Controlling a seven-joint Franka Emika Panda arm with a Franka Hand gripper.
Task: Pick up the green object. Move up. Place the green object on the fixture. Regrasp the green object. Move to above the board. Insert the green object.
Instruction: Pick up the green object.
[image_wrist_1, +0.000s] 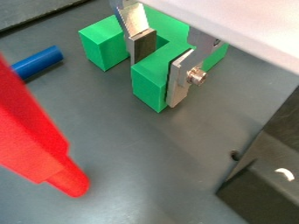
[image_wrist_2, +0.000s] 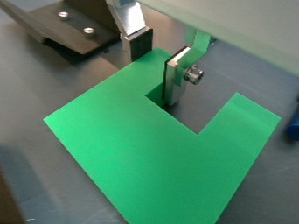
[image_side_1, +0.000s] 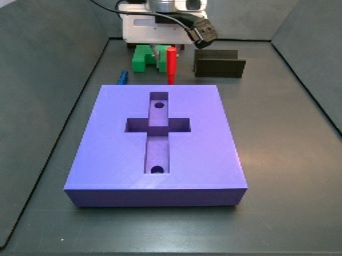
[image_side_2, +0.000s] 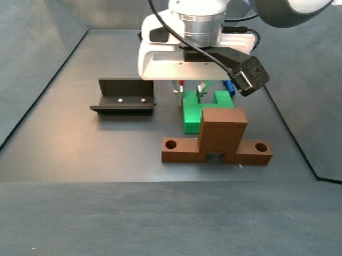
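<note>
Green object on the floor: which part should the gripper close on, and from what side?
Grip one arm of the green object, coming straight down. In both wrist views the gripper already straddles that arm, one finger in the notch and one outside. The arm's flat parallel faces suit the plates, I judge.

The light is bright and even, and it seems to come from above. The gray counter (image_side_1: 287, 150) has a soft shine. Shadows are small and soft; a dark one lies under the gripper (image_wrist_1: 162, 63), right below the jaws. In a wrist view the red peg (image_wrist_1: 35, 131) is big and blurry because it is close. The green object (image_wrist_2: 152, 144) looks very bright, its edges a bit fuzzy. Both side views are sharper.
</note>
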